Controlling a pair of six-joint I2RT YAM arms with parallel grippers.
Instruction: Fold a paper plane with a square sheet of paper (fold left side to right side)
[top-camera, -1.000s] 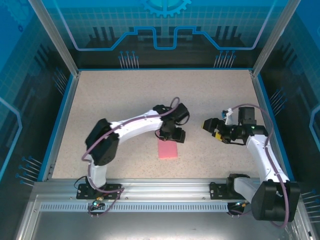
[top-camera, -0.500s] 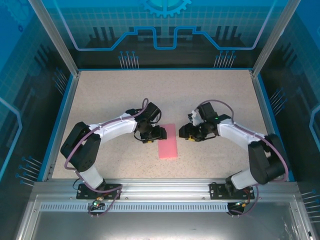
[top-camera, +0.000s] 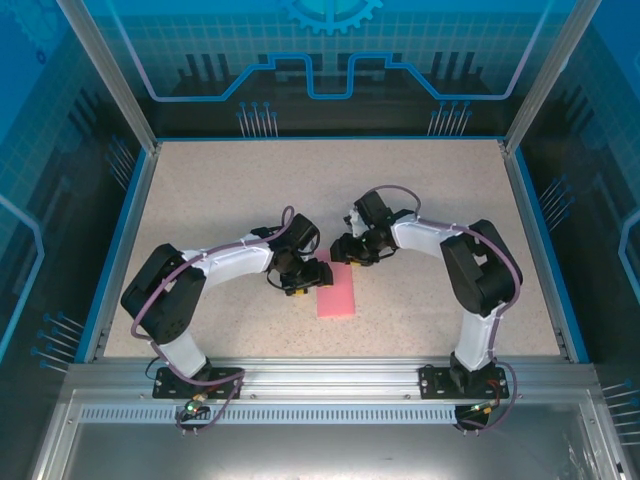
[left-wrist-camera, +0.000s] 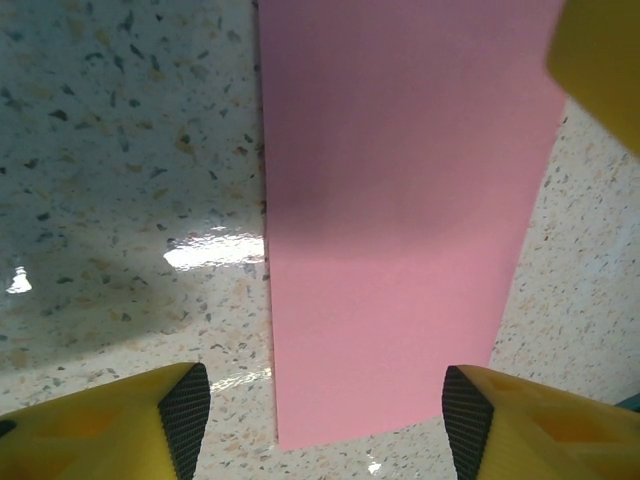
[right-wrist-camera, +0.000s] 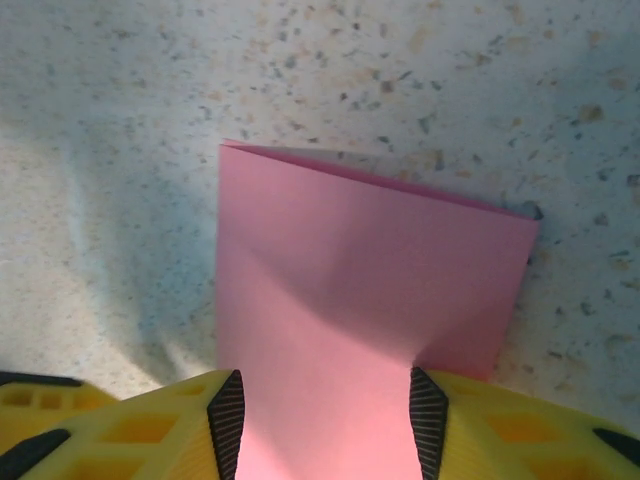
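The square sheet of paper (top-camera: 337, 294) lies flat on the speckled table as a narrow pink rectangle, long side running front to back. My left gripper (top-camera: 308, 276) is at the sheet's left edge, low over the table. In the left wrist view it (left-wrist-camera: 325, 412) stands open, its fingers wider apart than the paper (left-wrist-camera: 400, 200), which ends between them. My right gripper (top-camera: 346, 252) is at the sheet's far end. In the right wrist view its jaws (right-wrist-camera: 325, 418) stand about half apart, with the pink paper (right-wrist-camera: 360, 260) across the whole gap. A yellow finger (left-wrist-camera: 600, 60) of that gripper shows beyond the paper.
The speckled table (top-camera: 220, 200) is bounded by a blue rim (top-camera: 120, 240) on the left, back and right. An aluminium rail (top-camera: 320, 375) with both arm bases runs along the near edge. Both arms reach inward and nearly meet over the sheet.
The right arm swung in from the right to the paper's far end and its jaws narrowed. The left gripper shifted from the paper's top to its left edge, uncovering more of the sheet.
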